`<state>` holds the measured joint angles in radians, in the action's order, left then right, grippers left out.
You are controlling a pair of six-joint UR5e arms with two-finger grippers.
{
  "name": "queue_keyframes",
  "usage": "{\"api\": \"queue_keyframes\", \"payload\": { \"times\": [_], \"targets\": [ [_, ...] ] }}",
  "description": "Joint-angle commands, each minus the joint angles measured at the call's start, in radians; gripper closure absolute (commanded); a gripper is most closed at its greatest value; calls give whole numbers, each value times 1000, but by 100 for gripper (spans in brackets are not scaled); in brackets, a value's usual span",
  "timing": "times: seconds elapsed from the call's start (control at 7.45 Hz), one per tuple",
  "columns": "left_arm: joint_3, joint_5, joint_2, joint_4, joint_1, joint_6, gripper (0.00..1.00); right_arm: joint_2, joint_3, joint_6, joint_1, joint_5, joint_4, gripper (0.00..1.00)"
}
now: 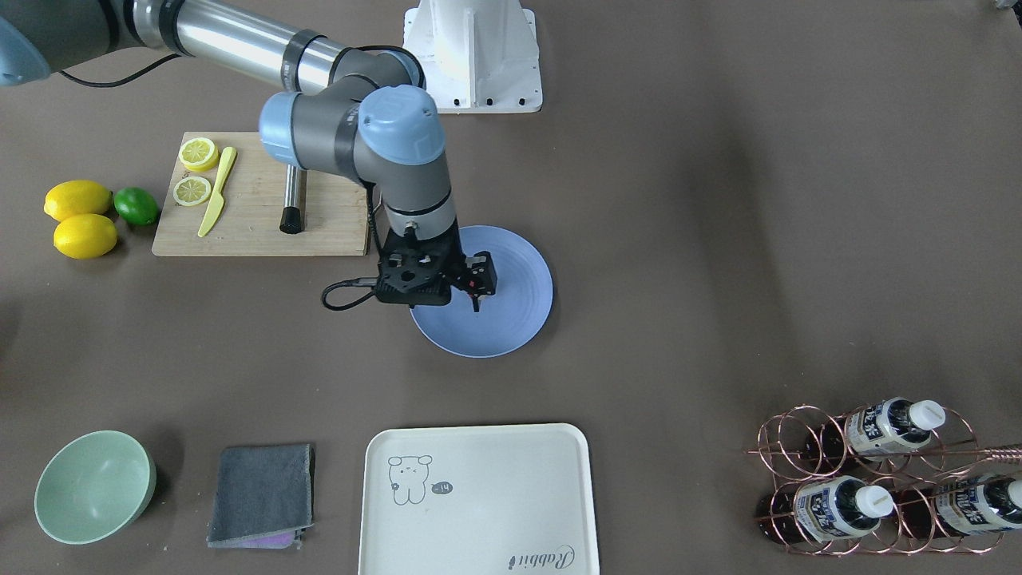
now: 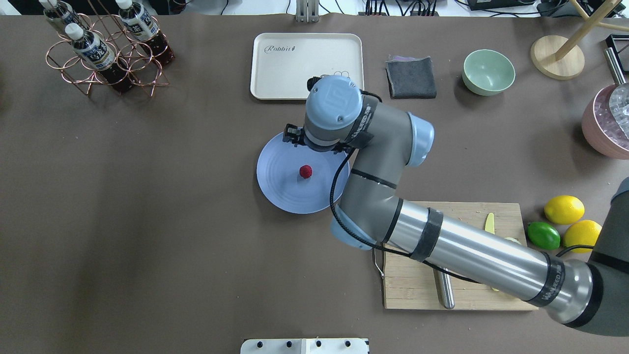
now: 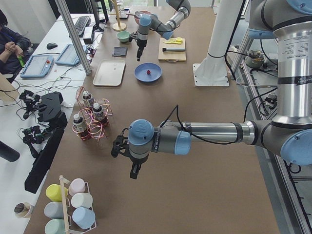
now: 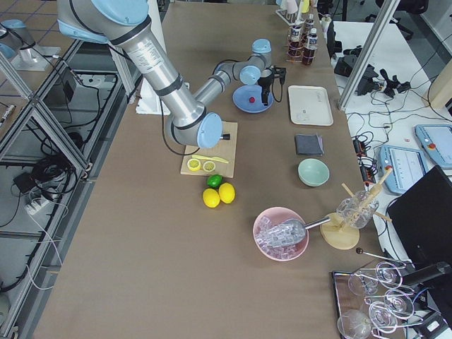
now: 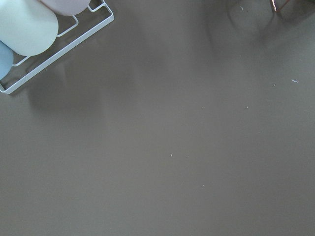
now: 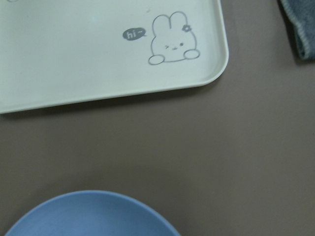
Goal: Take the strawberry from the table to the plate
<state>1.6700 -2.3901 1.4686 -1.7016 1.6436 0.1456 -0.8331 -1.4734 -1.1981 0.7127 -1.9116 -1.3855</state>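
Note:
The strawberry (image 2: 305, 171), a small red berry, lies free near the middle of the blue plate (image 2: 280, 189). It also shows in the side views as a red dot on the plate (image 3: 147, 73) (image 4: 252, 100). My right gripper (image 1: 477, 302) hangs above the plate (image 1: 519, 319), pointing down, open and holding nothing. The right wrist view shows the plate's rim (image 6: 93, 214), the table, part of the cream tray and a corner of the grey cloth. My left gripper (image 3: 134, 173) hovers over bare table far from the plate; it shows only in the exterior left view, so I cannot tell whether it is open or shut.
A cream tray (image 1: 479, 495) lies just beyond the plate, with a grey cloth (image 1: 262, 495) and a mint bowl (image 1: 94, 485) beside it. A cutting board (image 1: 255, 216) with lemon slices, two lemons and a lime sits near the robot. A copper bottle rack (image 1: 870, 479) stands at one end.

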Motion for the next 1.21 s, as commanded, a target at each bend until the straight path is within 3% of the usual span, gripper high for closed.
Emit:
{"api": "queue_keyframes", "payload": {
  "times": [0.0,0.4,0.67,0.94,1.07],
  "targets": [
    [0,0,1,4,5,-4,2,-183,-83,292,236,-204,0,0],
    [0,0,10,7,5,-4,2,-455,-151,749,495,-328,0,0],
    [2,0,15,8,5,-4,2,-587,-136,1062,649,-345,-9,0],
    [0,0,16,8,5,2,2,-626,-136,1365,796,-343,-183,0],
    [-3,0,9,8,5,3,2,-647,-133,1466,842,-331,-216,0]
  ]
}}
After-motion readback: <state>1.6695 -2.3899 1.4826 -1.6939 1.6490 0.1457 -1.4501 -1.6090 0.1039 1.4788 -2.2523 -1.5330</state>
